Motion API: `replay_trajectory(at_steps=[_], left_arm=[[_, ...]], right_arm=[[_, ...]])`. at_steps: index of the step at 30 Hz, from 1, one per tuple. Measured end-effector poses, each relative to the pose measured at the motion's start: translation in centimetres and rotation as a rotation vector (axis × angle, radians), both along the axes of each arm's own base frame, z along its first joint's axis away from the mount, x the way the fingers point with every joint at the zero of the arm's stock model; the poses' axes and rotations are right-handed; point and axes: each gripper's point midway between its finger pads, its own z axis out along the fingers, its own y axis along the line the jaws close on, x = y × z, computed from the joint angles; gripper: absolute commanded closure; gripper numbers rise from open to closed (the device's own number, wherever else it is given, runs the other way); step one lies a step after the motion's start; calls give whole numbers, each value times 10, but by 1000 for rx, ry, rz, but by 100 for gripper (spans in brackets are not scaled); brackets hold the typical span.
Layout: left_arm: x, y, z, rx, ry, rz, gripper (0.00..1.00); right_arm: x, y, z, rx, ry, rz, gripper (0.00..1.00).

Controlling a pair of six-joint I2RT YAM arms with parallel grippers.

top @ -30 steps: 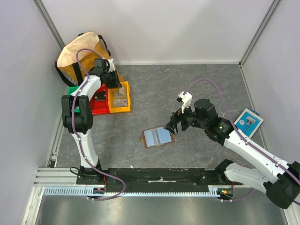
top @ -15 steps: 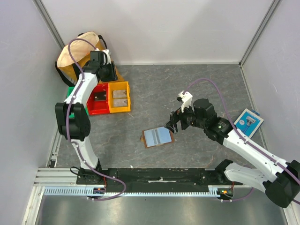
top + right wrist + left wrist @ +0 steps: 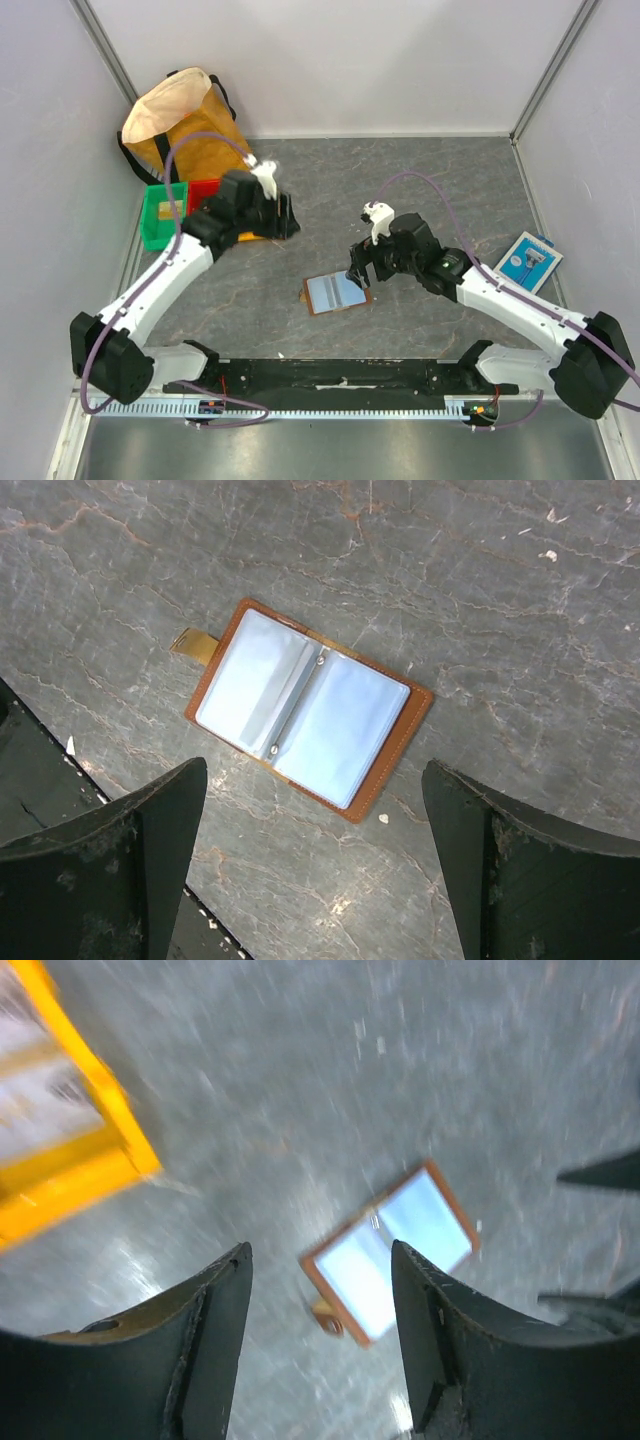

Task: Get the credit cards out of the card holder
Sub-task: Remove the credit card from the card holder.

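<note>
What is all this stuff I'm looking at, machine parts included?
brown leather card holder: one, reddish-brown outside, pale blue inside, lying open mid-table
green plastic bin: one, back left
red plastic bin: one, beside the green one, partly hidden by the left arm
yellow plastic bin: one, beside the red one, contents blurred
tan fabric bag: one, black straps, back left corner
blue-and-white flat packet: one, right edge
grey marbled table: one, under everything
left hand: one, black, open, empty
right hand: one, black, open, empty, above the card holder
</note>
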Motion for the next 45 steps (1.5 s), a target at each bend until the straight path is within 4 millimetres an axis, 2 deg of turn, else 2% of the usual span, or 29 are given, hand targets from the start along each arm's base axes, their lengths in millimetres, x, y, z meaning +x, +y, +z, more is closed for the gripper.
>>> replay_trajectory(at_steps=[3, 7, 11, 15, 19, 22, 25, 29, 35, 40, 45], left_arm=[[-42, -18, -52, 16, 116, -55, 34], [-85, -25, -113, 45, 250, -70, 34], [-98, -26, -141, 27, 295, -48, 34], [-92, -35, -153, 5, 296, -35, 39], [-89, -38, -164, -6, 298, -27, 50], [-95, -37, -174, -11, 308, -24, 55], [-105, -33, -187, -9, 333, -16, 60], [-118, -25, -200, -3, 362, -7, 72], [-126, -21, -203, -31, 360, 5, 93], [-132, -20, -205, -58, 359, 15, 98], [-134, -19, -204, -75, 359, 25, 98]], right_arm=[[-3, 4, -6, -20, 6, -5, 5], [-6, 9, -14, -30, -7, -27, 5], [-9, 11, -30, -45, -3, -58, 5], [-13, 10, -48, -66, 23, -84, 5], [-16, 17, -51, -61, 23, -88, 6], [-17, 25, -54, -62, 17, -81, 7], [-22, 31, -69, -103, 26, -71, 8], [-28, 38, -89, -175, 33, -54, 10], [-33, 61, -92, -212, 3, -16, 12], [-38, 76, -96, -240, -17, 20, 12], [-43, 81, -109, -287, -26, 40, 13]])
